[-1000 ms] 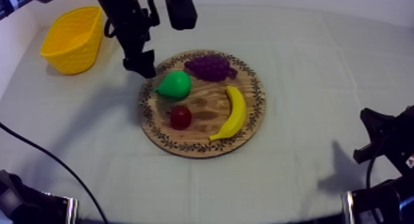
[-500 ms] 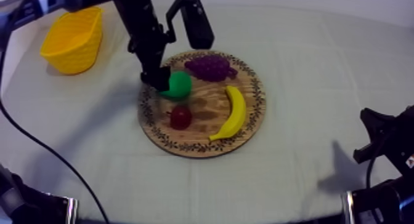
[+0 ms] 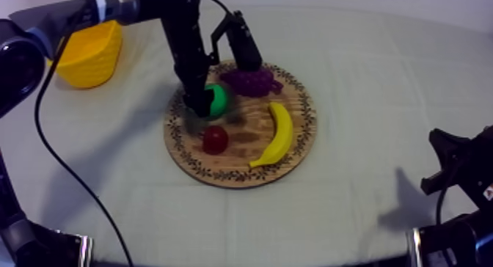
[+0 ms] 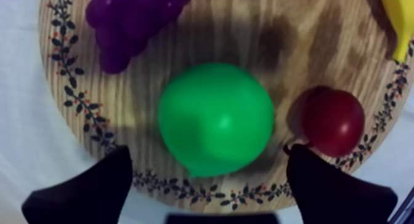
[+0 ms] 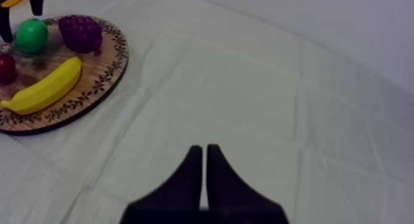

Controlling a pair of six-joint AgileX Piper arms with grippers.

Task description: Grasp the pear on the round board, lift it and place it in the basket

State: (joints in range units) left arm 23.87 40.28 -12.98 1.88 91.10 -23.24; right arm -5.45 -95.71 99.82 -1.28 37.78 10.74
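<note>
Green, smooth and a bit glossy, the pear (image 4: 215, 119) looks like moulded plastic or foam. So it is prob. light and rather stiff, not fragile, but slippery, as the body is round w/ no flat face.

It lies on the wooden board (image 3: 220, 176), on the side toward the yellow basket (image 3: 88, 53), between the grapes (image 3: 251, 79) and the small red fruit (image 3: 215, 139). As far as I can see it touches neither.

The left gripper (image 3: 199, 101) hangs just over it. Its fingers (image 4: 105, 183) are spread wide, one at each side of the pear and apart from it, so nothing is grasped.

Best hold, in my judgement, is across the widest part of the body, approx. at the middle or slightly lower. Otherwise the curved skin may slip out upward when the pads press.

Other things:
- Board: round, w/ clear wood grain and a leaf-and-berry pattern along the rim.
- Grapes: purple and bumpy.
- Banana (image 3: 277, 134): yellow, curved, smooth.
- Basket: ribbed walls, standing well apart from the board.
- Cloth (image 5: 277, 85): pale, soft, w/ fold lines.

The right gripper (image 5: 204, 152) is clenched on nothing, over bare cloth away from the board.
</note>
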